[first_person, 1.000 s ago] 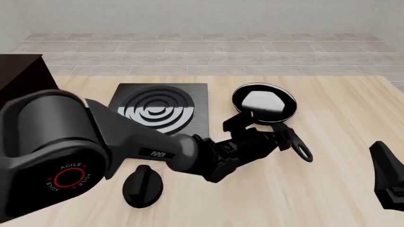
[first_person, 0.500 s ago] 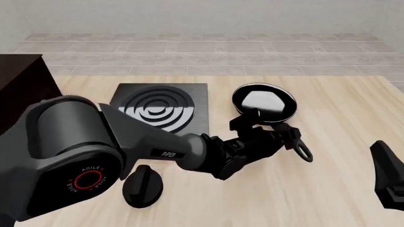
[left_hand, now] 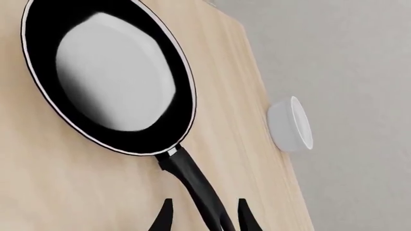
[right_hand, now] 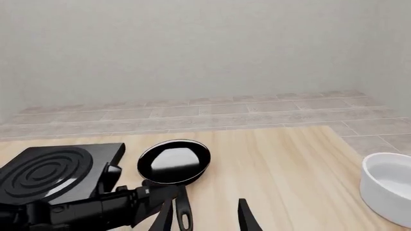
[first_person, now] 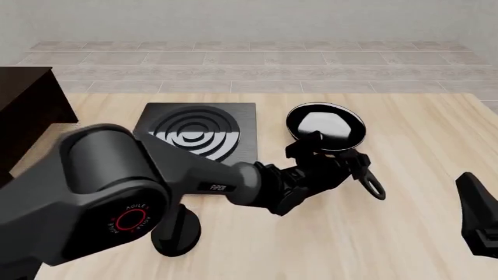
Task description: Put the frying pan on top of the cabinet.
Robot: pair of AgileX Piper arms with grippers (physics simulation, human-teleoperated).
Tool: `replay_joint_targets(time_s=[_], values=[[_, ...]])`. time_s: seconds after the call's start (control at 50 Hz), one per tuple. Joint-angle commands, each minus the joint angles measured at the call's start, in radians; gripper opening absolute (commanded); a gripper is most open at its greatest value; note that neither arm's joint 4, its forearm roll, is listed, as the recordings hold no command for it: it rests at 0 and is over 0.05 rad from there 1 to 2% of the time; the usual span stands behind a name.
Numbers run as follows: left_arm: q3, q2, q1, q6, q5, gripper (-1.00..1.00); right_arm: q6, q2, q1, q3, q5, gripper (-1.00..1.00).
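The cabinet sits at the table's far left, well apart from the frying pan beside the stove plate. Over the last second the left end effector has slid forward along the handle – fingers spread, straddling it, not clenched – so the grasp looks imminent.

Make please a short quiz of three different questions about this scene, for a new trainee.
1. True or false: the frying pan already rests on the cabinet.
2. Which gripper straddles the pan's handle? A) left gripper B) right gripper
3. Fill in: the square black plate beside the pan is the ____.

Key
1. False; it lies on the table.
2. A; its fingers sit either side of the handle, not visibly clamped.
3. stove plate
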Motion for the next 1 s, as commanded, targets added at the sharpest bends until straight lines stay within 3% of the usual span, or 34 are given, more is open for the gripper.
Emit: replay_joint_targets(time_s=[0.02,1.0], values=[[-0.037,0.030,0.006,-0.007,0.009,1.00,0.004,0.014,-0.001,0.000,-0.012,1.00],[-0.106,0.085,-0.012,-0.020,0.031,1.00,0.005,0.036,-0.005,0.000,-0.030,1.00]])
